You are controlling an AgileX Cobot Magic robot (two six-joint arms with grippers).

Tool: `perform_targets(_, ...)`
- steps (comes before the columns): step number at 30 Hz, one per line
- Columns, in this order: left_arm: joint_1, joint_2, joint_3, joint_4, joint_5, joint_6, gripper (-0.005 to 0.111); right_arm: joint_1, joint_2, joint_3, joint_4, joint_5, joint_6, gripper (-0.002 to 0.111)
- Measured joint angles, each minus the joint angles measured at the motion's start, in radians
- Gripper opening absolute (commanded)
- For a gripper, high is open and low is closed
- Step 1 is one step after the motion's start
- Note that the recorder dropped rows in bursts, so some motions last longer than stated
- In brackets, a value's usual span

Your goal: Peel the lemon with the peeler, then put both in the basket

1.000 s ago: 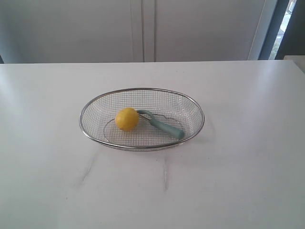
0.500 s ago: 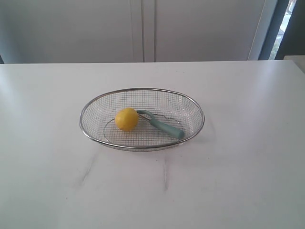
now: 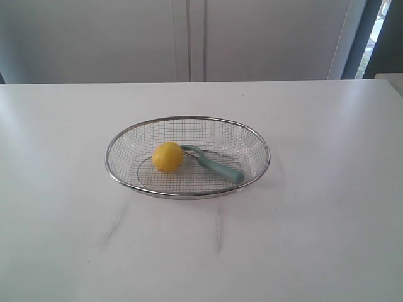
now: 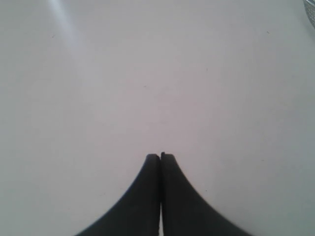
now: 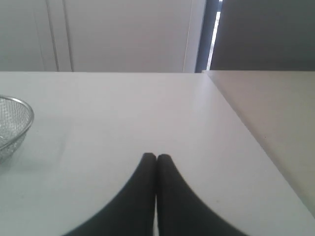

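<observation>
White table spreads under everything, and both pincers rest over bare parts of it. The left pincer has its fingers pressed together on nothing; the right pincer is likewise closed and empty. Neither arm shows in the exterior view.

The basket sits well apart from both pincers: only a sliver of its rim cuts into a corner of the left wrist view, and one end of its mesh wall shows at the edge of the right wrist view, well off to one side of the closed fingers. Inside it lies the peeler, handle toward the nearer rim, its loop head touching or just beside the lemon, which rests on the mesh floor.

As a judgement, the placing looks done, since both things are in the basket and the pincers are clear of them. Whether the lemon was truly peeled cannot be told: its skin looks whole and evenly yellow from here, no strip of peel is visible, and its far side and any sticker are hidden. The peeler's blade is too small to make out.
</observation>
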Motion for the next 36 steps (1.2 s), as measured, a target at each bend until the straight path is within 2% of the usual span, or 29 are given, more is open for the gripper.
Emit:
perform_targets(13, 0.0, 0.0, 0.0, 0.0, 0.0, 0.0, 0.0, 0.0, 0.0, 0.136, 0.002, -0.017, -0.002, 0.0)
perform_targets(36, 0.0, 0.0, 0.0, 0.0, 0.0, 0.0, 0.0, 0.0, 0.0, 0.141, 0.004, -0.036, -0.002, 0.0)
